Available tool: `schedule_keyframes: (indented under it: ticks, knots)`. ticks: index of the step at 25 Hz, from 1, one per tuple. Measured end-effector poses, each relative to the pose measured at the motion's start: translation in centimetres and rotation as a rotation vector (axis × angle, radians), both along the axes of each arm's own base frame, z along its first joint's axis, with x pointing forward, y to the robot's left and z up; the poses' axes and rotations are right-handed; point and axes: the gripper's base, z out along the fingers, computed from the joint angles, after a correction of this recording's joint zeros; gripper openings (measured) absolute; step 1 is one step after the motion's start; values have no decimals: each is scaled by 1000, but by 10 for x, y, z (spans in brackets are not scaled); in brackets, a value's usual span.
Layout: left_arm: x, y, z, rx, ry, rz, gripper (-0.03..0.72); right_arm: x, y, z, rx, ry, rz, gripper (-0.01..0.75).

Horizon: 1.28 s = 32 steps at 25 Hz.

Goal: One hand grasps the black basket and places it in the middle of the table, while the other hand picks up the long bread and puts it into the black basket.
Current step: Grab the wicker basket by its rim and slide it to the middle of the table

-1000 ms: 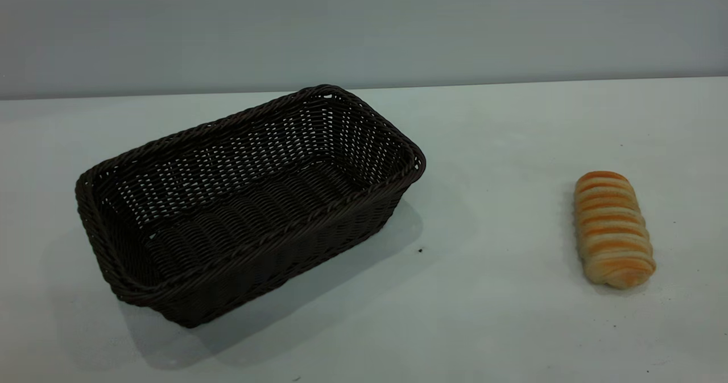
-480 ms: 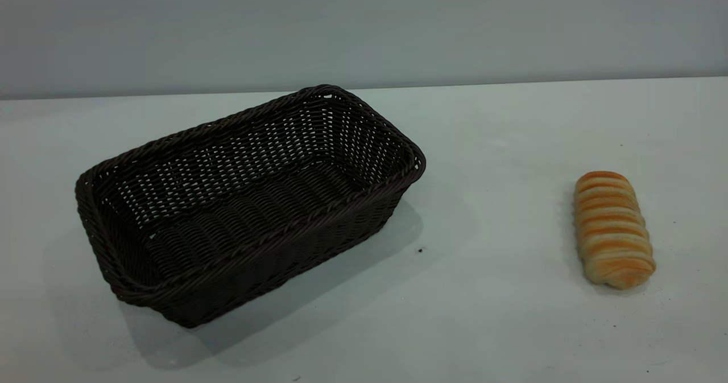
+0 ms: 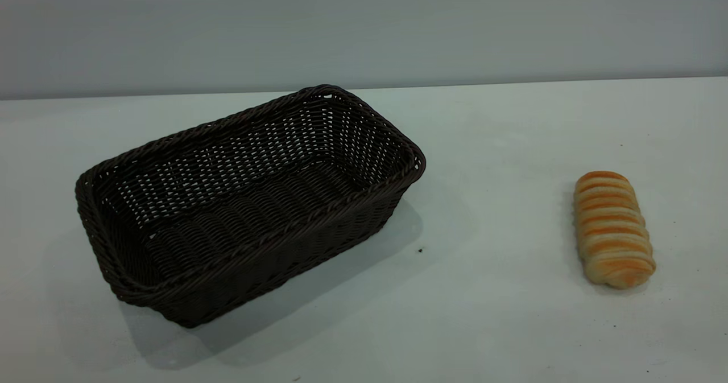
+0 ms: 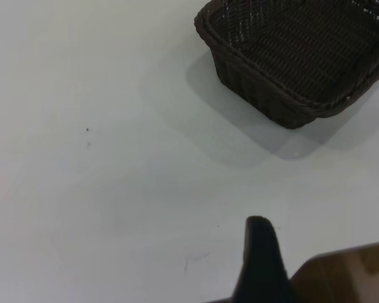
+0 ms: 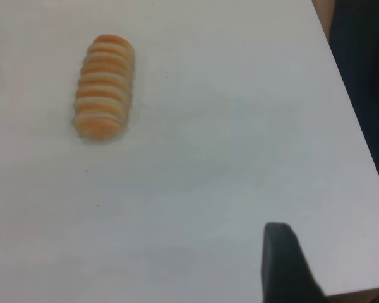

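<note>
The black basket (image 3: 250,201) stands empty on the left half of the white table (image 3: 489,314), set at an angle. It also shows in the left wrist view (image 4: 297,57), far from my left gripper (image 4: 322,243). Only one of that gripper's fingers (image 4: 260,259) shows, with bare surface on both sides of it. The long bread (image 3: 613,229) lies striped side up at the right. In the right wrist view the bread (image 5: 103,86) is well away from my right gripper (image 5: 335,237), which is open and empty. Neither gripper shows in the exterior view.
The table's edge runs close to the left gripper, with brown floor (image 4: 347,271) beyond it. In the right wrist view the table's edge (image 5: 357,126) borders a dark area. Bare table lies between basket and bread.
</note>
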Motion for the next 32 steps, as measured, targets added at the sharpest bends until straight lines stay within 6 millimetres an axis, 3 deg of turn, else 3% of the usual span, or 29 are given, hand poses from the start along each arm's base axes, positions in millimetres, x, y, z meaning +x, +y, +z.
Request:
schedule_keyframes:
  ticks: [6, 11, 14, 18, 25, 32]
  knots:
    - [3, 3, 0, -6, 15, 29, 573, 0, 0, 0, -1, 0, 40, 354]
    - [32, 4, 11, -49, 95, 195, 573, 3, 1, 6, -2, -38, 93, 354]
    - [64, -1, 12, -52, 171, 254, 573, 13, 2, 23, 3, -78, 96, 354]
    - [110, -12, 3, -50, 271, 275, 573, 41, 5, 39, -8, -59, 107, 358]
    - [185, -31, -36, -44, 424, 289, 573, 96, 12, 31, -86, 78, 174, 455]
    - [253, -49, -63, -59, 570, 333, 573, 110, 15, 28, -62, 78, 184, 489]
